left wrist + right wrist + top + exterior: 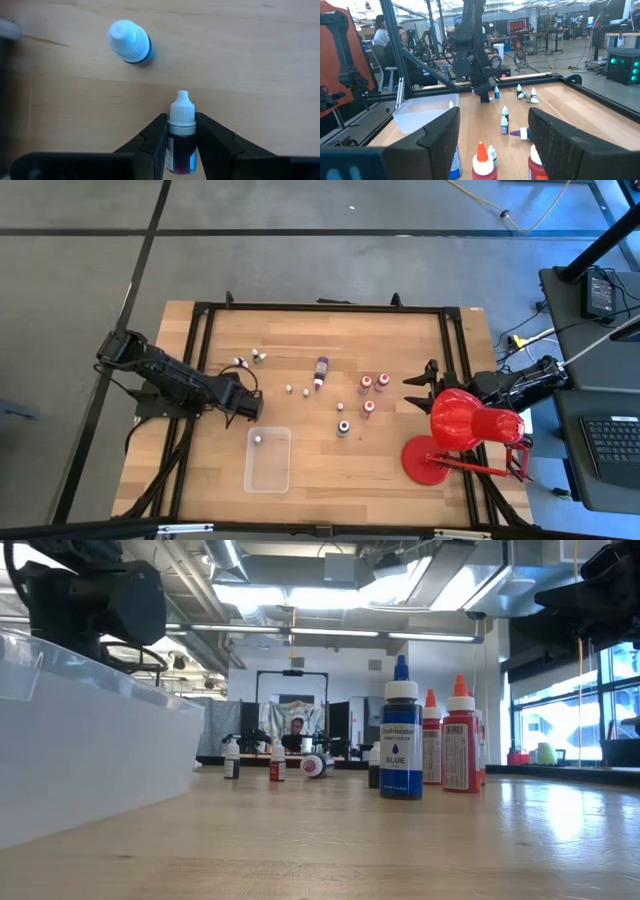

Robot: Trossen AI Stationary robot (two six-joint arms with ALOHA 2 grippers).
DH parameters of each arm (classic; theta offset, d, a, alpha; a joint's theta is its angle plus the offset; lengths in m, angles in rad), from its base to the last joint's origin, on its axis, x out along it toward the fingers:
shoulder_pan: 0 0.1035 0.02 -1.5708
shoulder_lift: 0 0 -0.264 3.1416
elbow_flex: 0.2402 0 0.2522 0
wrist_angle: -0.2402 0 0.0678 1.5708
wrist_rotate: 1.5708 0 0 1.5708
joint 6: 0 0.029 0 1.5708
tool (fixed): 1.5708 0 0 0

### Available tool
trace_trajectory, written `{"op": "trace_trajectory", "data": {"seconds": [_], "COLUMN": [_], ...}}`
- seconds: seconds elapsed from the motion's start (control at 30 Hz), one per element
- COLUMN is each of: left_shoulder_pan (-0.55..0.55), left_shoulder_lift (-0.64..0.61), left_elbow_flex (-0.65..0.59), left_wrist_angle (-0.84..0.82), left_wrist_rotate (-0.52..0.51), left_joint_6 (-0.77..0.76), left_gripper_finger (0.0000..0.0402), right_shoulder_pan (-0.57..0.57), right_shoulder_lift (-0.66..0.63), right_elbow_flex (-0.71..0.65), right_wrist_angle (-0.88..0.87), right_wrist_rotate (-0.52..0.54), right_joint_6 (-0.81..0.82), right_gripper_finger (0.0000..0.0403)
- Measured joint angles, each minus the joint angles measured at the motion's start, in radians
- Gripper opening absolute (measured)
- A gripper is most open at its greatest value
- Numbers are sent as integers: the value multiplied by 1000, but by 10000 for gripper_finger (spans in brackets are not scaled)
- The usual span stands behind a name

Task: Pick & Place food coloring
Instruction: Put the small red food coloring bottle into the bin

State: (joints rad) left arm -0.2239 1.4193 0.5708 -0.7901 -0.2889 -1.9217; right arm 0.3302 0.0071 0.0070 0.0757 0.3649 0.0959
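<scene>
Several small food coloring bottles (pixel 343 427) stand or lie scattered on the wooden table, among them a longer purple one (pixel 321 370) lying down. My left gripper (pixel 181 118) points steeply down just beyond the clear tray (pixel 268 472), shut on a white-capped dark red bottle (pixel 181 107). A white-capped blue bottle (pixel 129 41) stands on its base close by. One bottle (pixel 258 438) is in the tray. My right gripper (pixel 492 135) waits open at the table's right edge (pixel 413 392), with nothing between its fingers. My left gripper pinches the dark red bottle's body (pixel 181 150), just below the white cap, between its two fingers (pixel 155 137). The fingers come from above, slanting down, and lie across the bottle. The bottle lies on its side in the hold. Whether it still rests on the wood, I cannot tell.
A big red desk lamp (pixel 465 420) stands at the near right, its round base (pixel 430 460) on the table. A black frame (pixel 320 307) runs around the tabletop. Larger blue (pixel 400 735) and red (pixel 460 740) bottles stand in mid-table. A person (pixel 382 30) sits beyond the table.
</scene>
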Motion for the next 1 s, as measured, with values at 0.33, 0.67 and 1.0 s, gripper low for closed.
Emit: {"op": "trace_trajectory", "data": {"seconds": [0.33, 0.67, 1.0], "left_shoulder_pan": [-24, -273, -657], "left_shoulder_lift": [2, 5, 27], "left_elbow_flex": [2, 52, 5], "left_wrist_angle": [-13, -20, -17], "left_wrist_rotate": [-46, -500, -952], "left_joint_6": [98, 115, 44], "left_gripper_finger": [89, 85, 80], "right_shoulder_pan": [0, 0, 0], "right_shoulder_lift": [0, 0, 0], "right_elbow_flex": [0, 0, 0], "right_wrist_angle": [0, -6, -10], "right_wrist_rotate": [0, 0, 0], "right_joint_6": [0, 7, 27], "right_gripper_finger": [239, 239, 239]}}
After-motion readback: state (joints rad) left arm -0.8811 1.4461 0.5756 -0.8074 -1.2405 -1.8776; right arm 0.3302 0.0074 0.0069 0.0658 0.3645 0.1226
